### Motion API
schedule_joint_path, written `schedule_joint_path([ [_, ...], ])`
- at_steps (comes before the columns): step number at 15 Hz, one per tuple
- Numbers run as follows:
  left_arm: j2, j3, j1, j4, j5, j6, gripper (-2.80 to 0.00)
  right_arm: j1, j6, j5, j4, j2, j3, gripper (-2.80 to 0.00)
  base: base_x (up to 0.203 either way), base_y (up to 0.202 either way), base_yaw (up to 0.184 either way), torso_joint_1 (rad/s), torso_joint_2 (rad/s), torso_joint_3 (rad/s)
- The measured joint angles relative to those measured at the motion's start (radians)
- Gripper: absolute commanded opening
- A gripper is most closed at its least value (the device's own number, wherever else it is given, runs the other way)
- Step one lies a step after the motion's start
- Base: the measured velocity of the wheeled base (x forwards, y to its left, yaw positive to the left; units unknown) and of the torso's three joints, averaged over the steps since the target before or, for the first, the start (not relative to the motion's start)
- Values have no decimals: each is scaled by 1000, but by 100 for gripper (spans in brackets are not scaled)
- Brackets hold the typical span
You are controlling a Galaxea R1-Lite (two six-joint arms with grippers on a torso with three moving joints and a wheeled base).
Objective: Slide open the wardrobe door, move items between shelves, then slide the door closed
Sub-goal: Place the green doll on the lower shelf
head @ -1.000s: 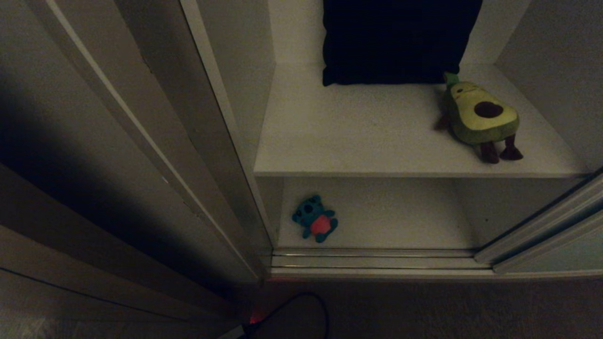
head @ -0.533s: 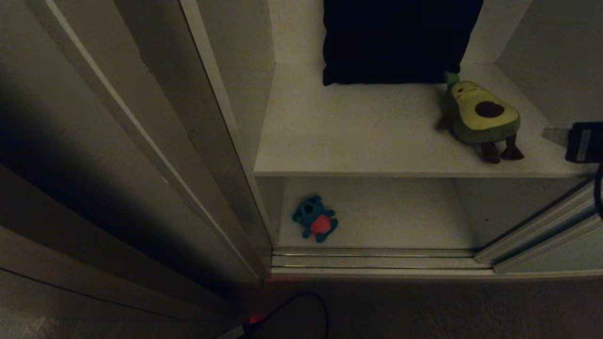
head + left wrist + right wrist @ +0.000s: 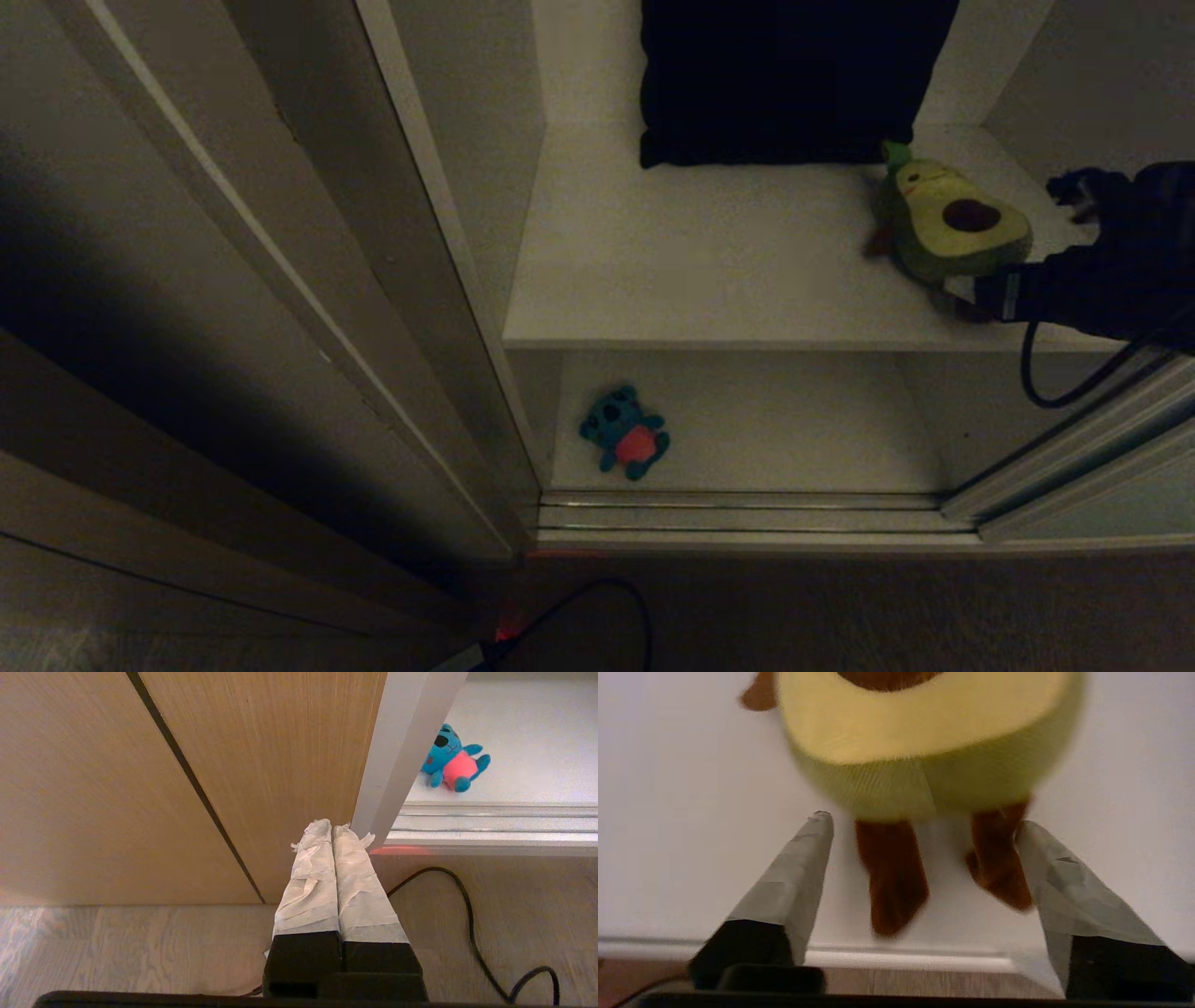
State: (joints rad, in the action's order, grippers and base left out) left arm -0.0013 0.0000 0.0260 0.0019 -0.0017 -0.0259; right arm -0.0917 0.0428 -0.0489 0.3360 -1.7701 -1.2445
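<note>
1. Right gripper (image 3: pixel 924 826) has been brought in from the right within the last second — its jaws are now spread wide, straddling the legs of the avocado (image 3: pixel 952 229) on the upper shelf (image 3: pixel 709 271), nothing held.
2. Left gripper (image 3: pixel 334 833) is kept pressed shut, parked low by the floor.
3. With the door (image 3: pixel 187 243) slid aside, a pick-up is judged imminent — the teal monster (image 3: pixel 624 433) lies on the lower shelf.

upper shelf (image 3: pixel 709 271): avocado (image 3: pixel 948 229), dark cushion (image 3: pixel 784 84); lower shelf (image 3: pixel 794 429): monster (image 3: pixel 624 434)
</note>
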Motion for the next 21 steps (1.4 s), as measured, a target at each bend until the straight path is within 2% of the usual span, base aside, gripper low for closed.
schedule_joint_path([
  [4,0,0,0,0,0,0,-280,7,0,-49,127,-92,-19,0,0,0,0,0,0,0],
  [9,0,0,-1,0,0,0,-280,7,1,-53,230,-161,-33,0,0,0,0,0,0,0],
  [10,0,0,-1,0,0,0,-280,7,0,-52,233,-170,-40,-280,0,0,0,0,0,0],
  [21,0,0,0,0,0,0,-280,10,-30,-47,220,-125,-38,-280,0,0,0,0,0,0],
])
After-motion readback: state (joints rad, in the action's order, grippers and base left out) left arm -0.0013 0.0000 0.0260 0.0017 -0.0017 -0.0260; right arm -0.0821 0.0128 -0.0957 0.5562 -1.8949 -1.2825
